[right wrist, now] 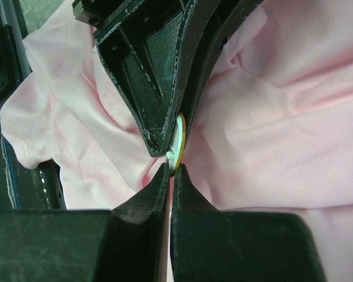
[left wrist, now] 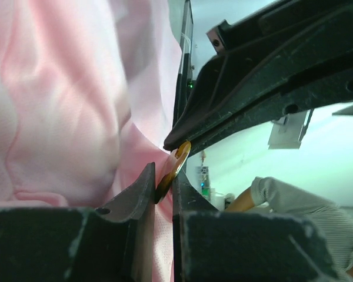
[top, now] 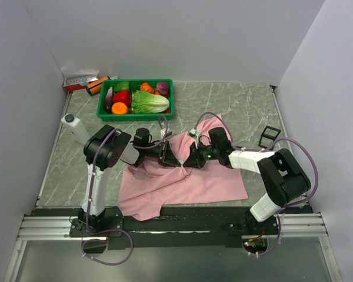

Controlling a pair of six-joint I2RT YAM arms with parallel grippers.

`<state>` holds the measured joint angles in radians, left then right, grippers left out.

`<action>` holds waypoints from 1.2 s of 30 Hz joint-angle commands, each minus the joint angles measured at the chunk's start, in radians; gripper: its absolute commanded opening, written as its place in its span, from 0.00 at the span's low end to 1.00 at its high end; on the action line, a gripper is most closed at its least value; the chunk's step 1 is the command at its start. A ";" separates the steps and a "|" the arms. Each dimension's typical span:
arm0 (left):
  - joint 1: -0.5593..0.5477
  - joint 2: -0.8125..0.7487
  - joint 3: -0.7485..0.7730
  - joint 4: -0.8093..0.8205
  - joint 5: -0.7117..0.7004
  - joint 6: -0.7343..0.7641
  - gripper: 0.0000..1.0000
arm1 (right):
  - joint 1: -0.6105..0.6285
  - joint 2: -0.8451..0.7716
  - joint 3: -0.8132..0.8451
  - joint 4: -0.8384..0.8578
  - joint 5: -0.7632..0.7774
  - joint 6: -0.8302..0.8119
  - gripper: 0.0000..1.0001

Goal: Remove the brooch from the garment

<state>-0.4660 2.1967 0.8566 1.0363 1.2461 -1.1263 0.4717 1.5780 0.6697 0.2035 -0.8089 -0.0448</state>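
The pink garment (top: 188,182) lies crumpled on the table between the arms. Both grippers meet over its middle. The brooch, a thin amber and white disc, shows edge-on in the left wrist view (left wrist: 176,163) and in the right wrist view (right wrist: 179,136); in the top view it is a small pale spot between the gripper tips. My left gripper (top: 174,154) (left wrist: 163,174) is shut on the brooch's edge with pink cloth beside it. My right gripper (top: 188,157) (right wrist: 172,168) comes from the other side and its tips pinch the brooch's opposite edge. The cloth is drawn up into a peak there.
A green basket (top: 135,117) of vegetables stands at the back left. A small box and an orange item (top: 85,83) lie in the far left corner. A small black frame (top: 269,136) lies right of the garment. White walls close three sides.
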 commanded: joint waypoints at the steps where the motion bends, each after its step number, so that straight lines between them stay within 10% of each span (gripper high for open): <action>1: 0.009 -0.054 0.039 0.179 -0.128 -0.046 0.01 | 0.059 0.006 0.010 -0.059 -0.223 -0.018 0.00; 14: -0.030 -0.115 -0.013 0.206 -0.139 -0.010 0.01 | 0.027 0.122 0.094 -0.041 -0.335 0.117 0.24; 19: -0.030 -0.115 -0.019 0.214 -0.137 -0.009 0.01 | 0.027 0.131 0.059 0.066 -0.355 0.226 0.17; 21: -0.031 -0.121 -0.025 0.208 -0.136 0.003 0.01 | 0.024 0.137 0.050 0.127 -0.372 0.276 0.01; 29: -0.030 -0.152 -0.014 0.275 -0.053 0.080 0.01 | -0.031 0.096 0.045 0.062 -0.402 0.221 0.01; 31: -0.031 -0.144 -0.014 0.349 -0.059 0.016 0.01 | -0.033 0.111 0.053 0.073 -0.429 0.264 0.23; 36: -0.046 -0.127 -0.010 0.441 -0.062 -0.038 0.01 | -0.035 0.146 0.065 0.142 -0.455 0.338 0.32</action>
<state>-0.4973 2.1139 0.8120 1.2335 1.2633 -1.1221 0.4149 1.6989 0.7124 0.2749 -1.1595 0.2359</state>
